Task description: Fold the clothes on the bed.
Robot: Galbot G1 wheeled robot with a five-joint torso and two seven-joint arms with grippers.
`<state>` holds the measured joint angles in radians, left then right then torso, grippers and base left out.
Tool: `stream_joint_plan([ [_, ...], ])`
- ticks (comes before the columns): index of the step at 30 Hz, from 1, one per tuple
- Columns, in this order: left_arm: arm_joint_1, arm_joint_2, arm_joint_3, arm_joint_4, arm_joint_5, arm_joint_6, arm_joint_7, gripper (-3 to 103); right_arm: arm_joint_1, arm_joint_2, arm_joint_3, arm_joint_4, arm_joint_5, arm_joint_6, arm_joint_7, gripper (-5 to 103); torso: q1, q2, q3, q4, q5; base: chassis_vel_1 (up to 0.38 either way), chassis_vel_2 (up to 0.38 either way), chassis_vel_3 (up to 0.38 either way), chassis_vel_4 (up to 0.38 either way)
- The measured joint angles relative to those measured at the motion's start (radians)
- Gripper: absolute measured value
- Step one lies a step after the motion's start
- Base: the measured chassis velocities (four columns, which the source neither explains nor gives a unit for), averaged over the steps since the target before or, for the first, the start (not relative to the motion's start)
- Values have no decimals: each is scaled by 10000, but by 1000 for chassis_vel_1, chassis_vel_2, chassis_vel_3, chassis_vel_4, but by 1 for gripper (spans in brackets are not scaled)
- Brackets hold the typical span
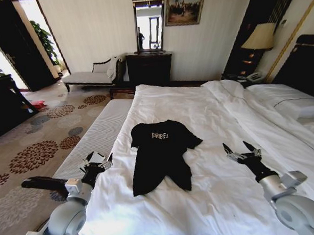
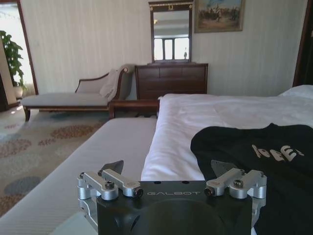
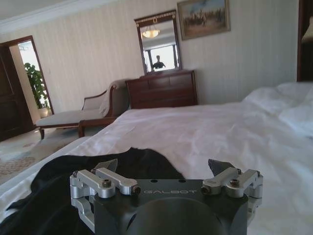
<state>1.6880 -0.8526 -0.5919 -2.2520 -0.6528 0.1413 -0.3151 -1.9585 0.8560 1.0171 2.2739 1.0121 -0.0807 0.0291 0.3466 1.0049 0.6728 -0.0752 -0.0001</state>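
A black T-shirt (image 1: 160,153) with pale "FREE!" lettering lies spread flat on the white bed (image 1: 210,114), chest up, hem toward me. My left gripper (image 1: 96,161) hovers open over the bed's left edge, a little left of the shirt's hem. My right gripper (image 1: 242,149) is open above the duvet to the right of the shirt, apart from it. In the left wrist view the open gripper (image 2: 168,169) faces the far wall, with the shirt (image 2: 254,152) off to the right. In the right wrist view the open gripper (image 3: 164,166) has the shirt (image 3: 68,171) just beyond it.
A white-cushioned bench (image 1: 97,134) runs along the bed's left side. Patterned carpet (image 1: 36,151) lies beyond it. A chaise (image 1: 90,76), dark dresser (image 1: 148,67) and mirror stand at the far wall. Pillows (image 1: 289,101) and a lamp (image 1: 260,36) are at right.
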Motion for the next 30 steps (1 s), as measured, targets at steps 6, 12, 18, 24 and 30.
stream_joint_plan([
  [6, 20, 315, -35, -281, -1782, 929, -214, 100, 627, -540, -430, 418, 3278, -2511, 567, 100, 1, -1, 2, 0, 2, 0, 0, 0, 0],
  [12, 316, 507, -167, -761, -3124, 1468, -444, 100, 1215, -932, -687, 400, 5525, -4447, 1539, 100, 1, -1, 1, 1, 1, 0, 0, 0, 0],
  [18, 591, 499, -336, -926, -3909, 1718, -632, 100, 1347, -804, -877, 387, 6038, -5389, 2071, 100, 2, -1, 2, 2, 2, 0, 0, 0, 0],
  [24, 448, 456, -27, -879, -5358, 2041, -840, 100, 1331, -550, -1029, 190, 5810, -5654, 2242, 100, 1, -1, 1, -1, 1, 0, 0, 0, 0],
  [30, 111, 278, 524, -906, -7024, 2561, -1359, 97, 1370, -617, -956, 126, 5608, -5619, 2251, 100, 2, -1, 1, -1, 2, 0, 0, 0, 0],
])
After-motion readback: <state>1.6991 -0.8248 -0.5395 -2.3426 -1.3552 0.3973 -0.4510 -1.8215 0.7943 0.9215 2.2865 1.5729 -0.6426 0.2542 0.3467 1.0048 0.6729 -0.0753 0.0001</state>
